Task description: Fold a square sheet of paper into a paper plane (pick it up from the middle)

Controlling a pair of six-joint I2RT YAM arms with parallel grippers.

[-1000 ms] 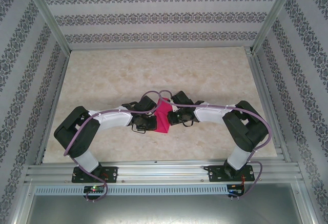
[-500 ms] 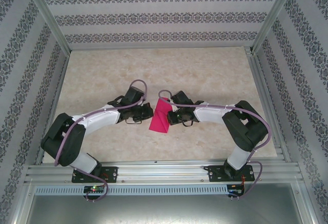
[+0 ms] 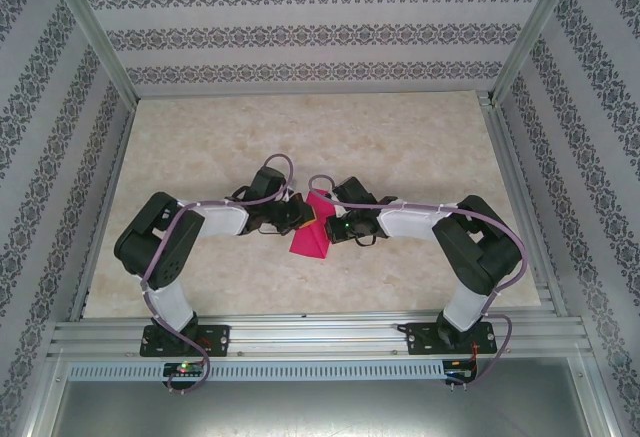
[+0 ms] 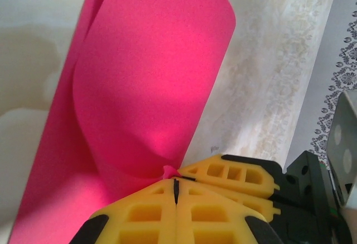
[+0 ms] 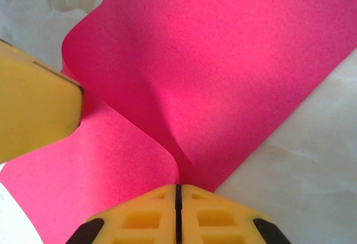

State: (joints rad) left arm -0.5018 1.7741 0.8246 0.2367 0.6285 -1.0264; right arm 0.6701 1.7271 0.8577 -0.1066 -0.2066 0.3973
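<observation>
- Left pincer [image 4: 175, 187] — jaws closed tight, nipping the edge of the square sheet of paper [image 4: 150, 87], which curls over itself in a loose roll.
- Right pincer [image 5: 178, 191] is slightly open, at the same sheet where the curl meets the flat layer. Its yellow fingers [image 4: 234, 172] crowd just beside the left ones.
- The sheet sits mid-worktop [image 3: 420, 137] between both wrists, its near end flat on the marbled surface.
- Around: purple cables [image 3: 290, 164] loop over the wrists — patterned walls [image 3: 300, 37] on three sides.

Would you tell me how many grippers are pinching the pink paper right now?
1: the left gripper holds the paper from the left, the right gripper is slightly open.
</observation>
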